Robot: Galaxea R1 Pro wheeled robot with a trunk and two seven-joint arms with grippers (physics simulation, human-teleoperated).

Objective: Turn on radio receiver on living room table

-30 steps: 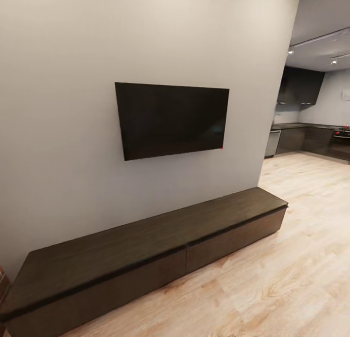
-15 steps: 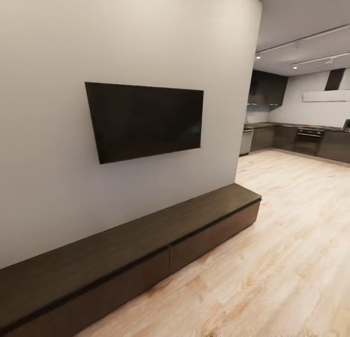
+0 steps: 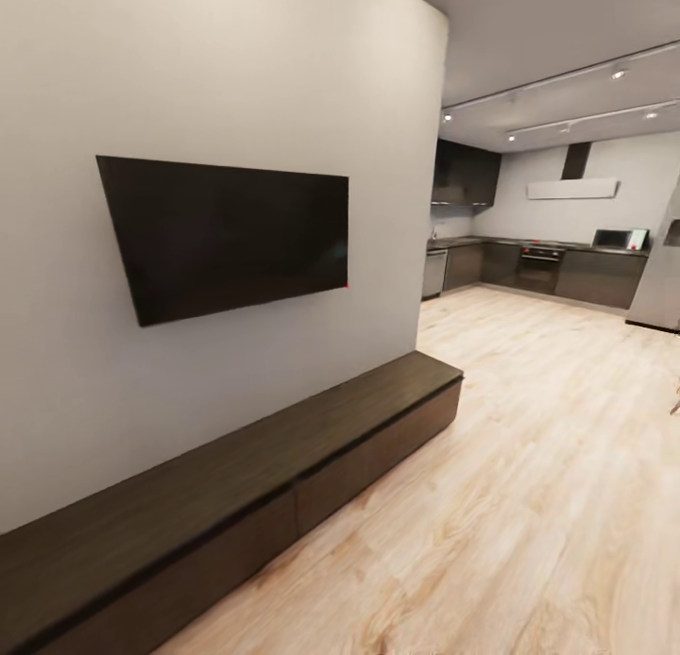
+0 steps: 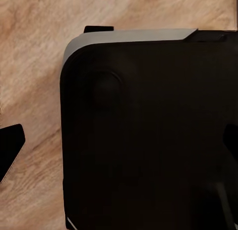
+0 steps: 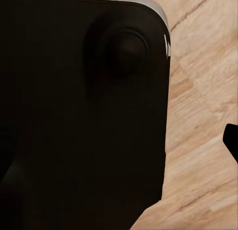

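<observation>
wall TV (image 3: 227, 235) | dark low cabinet (image 3: 236, 485) | wood floor (image 3: 529, 504) | gripper states: cannot tell

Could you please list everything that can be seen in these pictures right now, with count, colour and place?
television: one, black, mounted on the grey wall, screen dark.
wall: one, light grey, at the head view's left, ending where the room opens to the kitchen.
low cabinet: one, long, dark brown, on the floor along the wall under the television.
floor: light wood planks, running from the cabinet to the kitchen.
kitchen cabinets: a dark row along the far wall.
oven: one, dark, built into that row.
range hood: one, white with a dark flue, above the oven.
ceiling lights: several small white spots.
robot base: black body with a grey edge, over the wood floor.
</observation>
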